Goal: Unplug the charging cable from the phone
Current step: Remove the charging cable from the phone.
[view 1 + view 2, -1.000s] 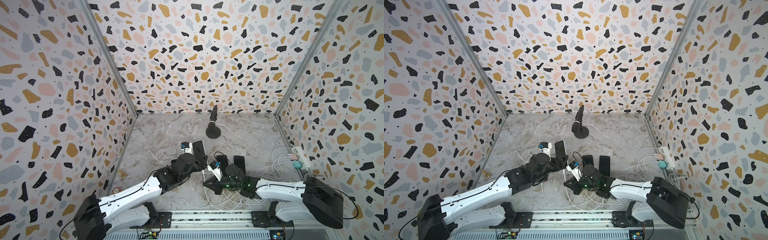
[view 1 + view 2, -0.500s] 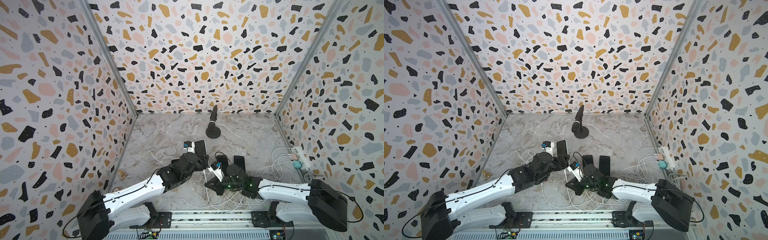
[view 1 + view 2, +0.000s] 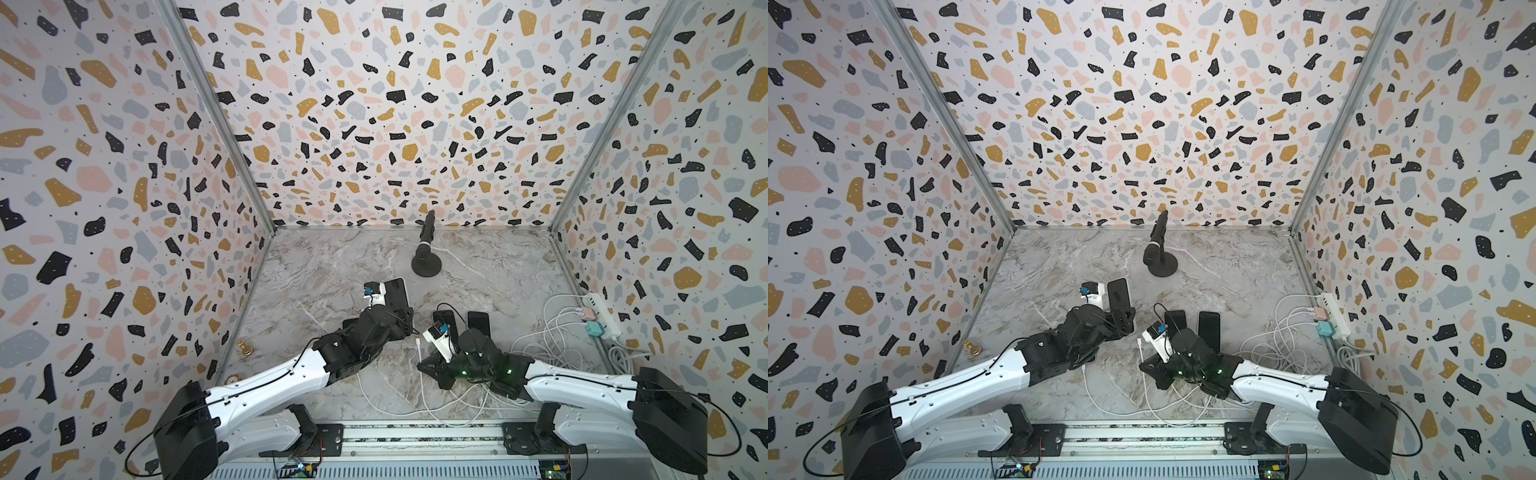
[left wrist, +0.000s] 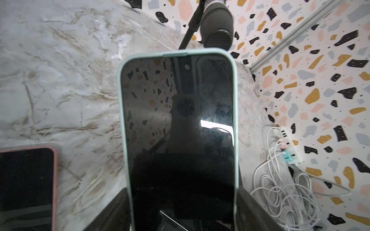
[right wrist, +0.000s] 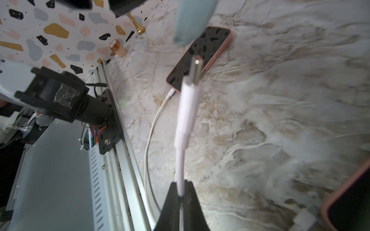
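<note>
While the right gripper (image 5: 181,195) pinches the white charging cable (image 5: 187,112), plug (image 5: 196,70) free beyond its jaws, the left gripper (image 4: 183,208) clamps the mint-cased phone (image 4: 178,120).

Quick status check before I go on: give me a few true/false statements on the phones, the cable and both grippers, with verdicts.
1. The left gripper holds the mint-cased phone. True.
2. The plug of the white cable sits in that phone. False: its metal tip is bare and clear of the phone.
3. The right gripper is open. False: its fingers are shut on the white cable.
4. A pink-cased phone lying on the table has a second cable plugged into it. True.
5. The microphone lies flat. False: it stands on its round base.
</note>
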Controlling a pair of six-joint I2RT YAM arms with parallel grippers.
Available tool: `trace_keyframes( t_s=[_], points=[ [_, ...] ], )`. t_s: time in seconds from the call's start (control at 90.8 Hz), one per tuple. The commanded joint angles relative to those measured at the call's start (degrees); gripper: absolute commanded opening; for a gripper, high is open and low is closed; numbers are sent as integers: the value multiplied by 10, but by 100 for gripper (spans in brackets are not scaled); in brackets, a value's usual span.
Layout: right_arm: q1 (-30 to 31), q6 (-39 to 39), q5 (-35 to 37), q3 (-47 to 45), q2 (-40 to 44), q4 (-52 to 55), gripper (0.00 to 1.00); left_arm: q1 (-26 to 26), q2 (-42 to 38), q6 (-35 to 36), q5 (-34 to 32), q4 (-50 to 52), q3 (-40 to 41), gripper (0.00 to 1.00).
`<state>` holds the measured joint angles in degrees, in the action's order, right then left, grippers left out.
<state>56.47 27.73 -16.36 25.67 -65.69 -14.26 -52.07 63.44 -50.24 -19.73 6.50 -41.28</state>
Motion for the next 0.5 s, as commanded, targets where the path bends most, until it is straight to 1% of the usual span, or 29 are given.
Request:
trace_keyframes(
  t_s=[0.0,0.176,0.352,0.385,0.429,0.484],
  points=[
    [-12,0,49,17,7,62,0,4,-23,-7,-36,34,8,63],
    [-18,21,100,36,-44,99,0,4,-28,-32,-25,40,55,63],
    [-29,53,150,46,-75,124,10,4,15,-40,-14,30,59,63],
    [-30,57,160,49,-75,133,14,4,25,-43,-14,31,56,63],
    [-32,59,169,54,-73,146,22,4,41,-45,-13,36,48,62],
    [-32,59,175,59,-66,160,39,4,62,-45,-9,38,38,62]
  ],
)
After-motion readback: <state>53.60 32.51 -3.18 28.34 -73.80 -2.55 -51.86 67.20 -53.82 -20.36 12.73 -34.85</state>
